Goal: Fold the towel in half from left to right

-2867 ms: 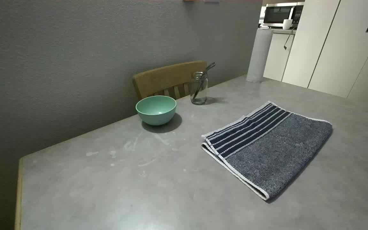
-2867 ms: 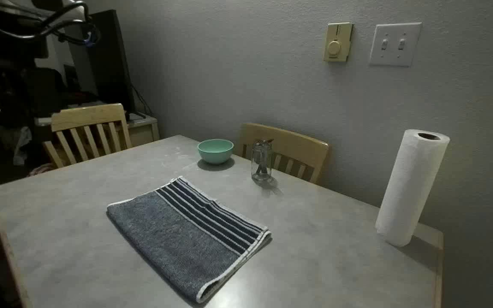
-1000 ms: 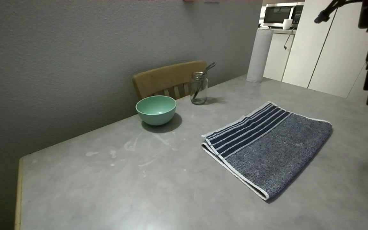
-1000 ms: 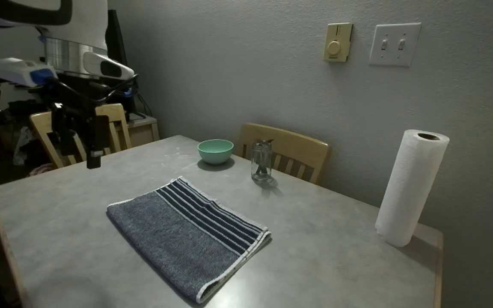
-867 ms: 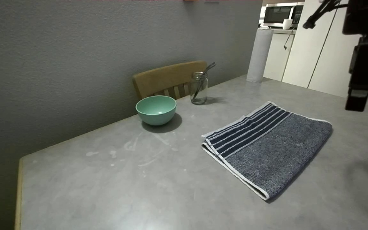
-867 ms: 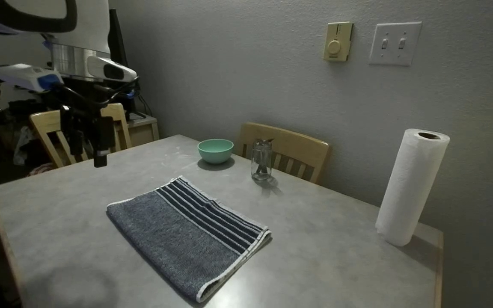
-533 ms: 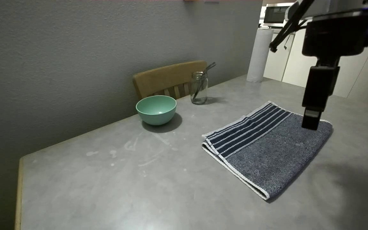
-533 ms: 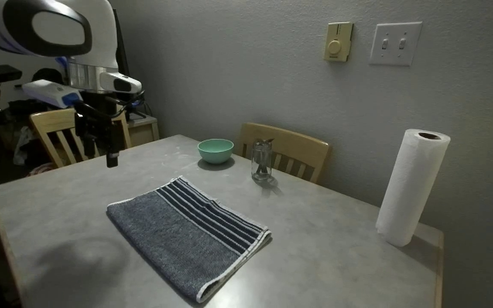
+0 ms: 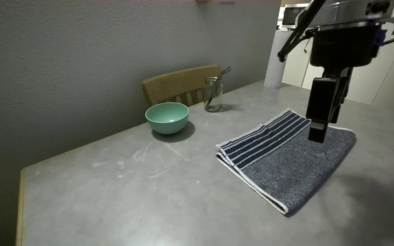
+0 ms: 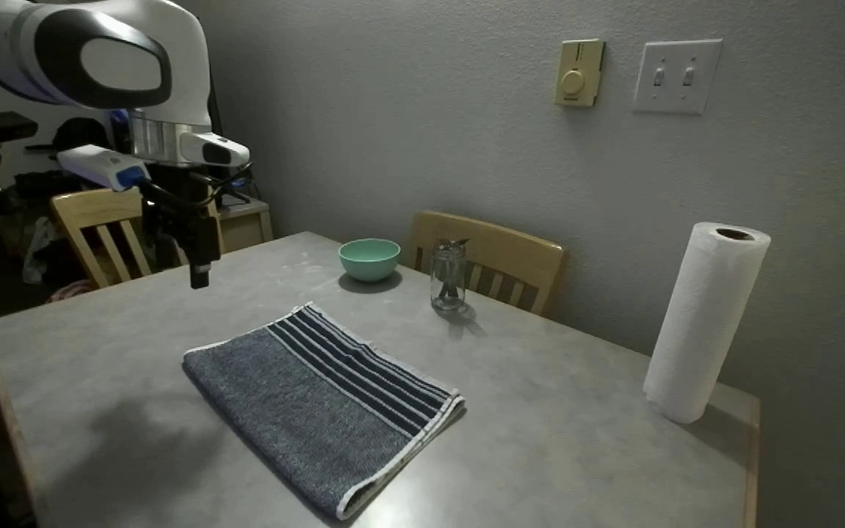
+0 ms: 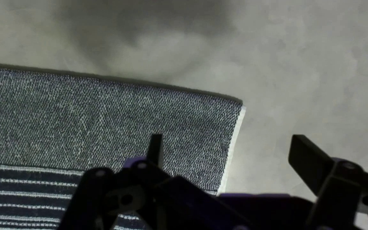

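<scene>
The towel [image 9: 282,171] is a dark grey-blue cloth with white edges and light stripes at one end. It lies flat on the table in both exterior views [image 10: 298,411], folded over in layers. It also fills the left of the wrist view [image 11: 107,121]. My gripper [image 11: 227,139] is open with nothing between its fingers. It hangs in the air above the table, near one short side of the towel [image 10: 184,268]. In the wrist view, the towel's white edge runs between the two fingers, below them. The fingers partly cover the towel in an exterior view [image 9: 323,130].
A teal bowl [image 9: 167,119] and a glass jar [image 9: 214,95] with utensils stand beyond the towel's striped end. A paper towel roll [image 10: 705,323] stands at a table corner. Wooden chairs [image 10: 492,249] stand against the table [image 10: 554,447] near the wall.
The arm has come into view and moved across toward the towel's end; most recently it shifts slightly left in an exterior view. The gripper has turned a little. The towel has not moved.
</scene>
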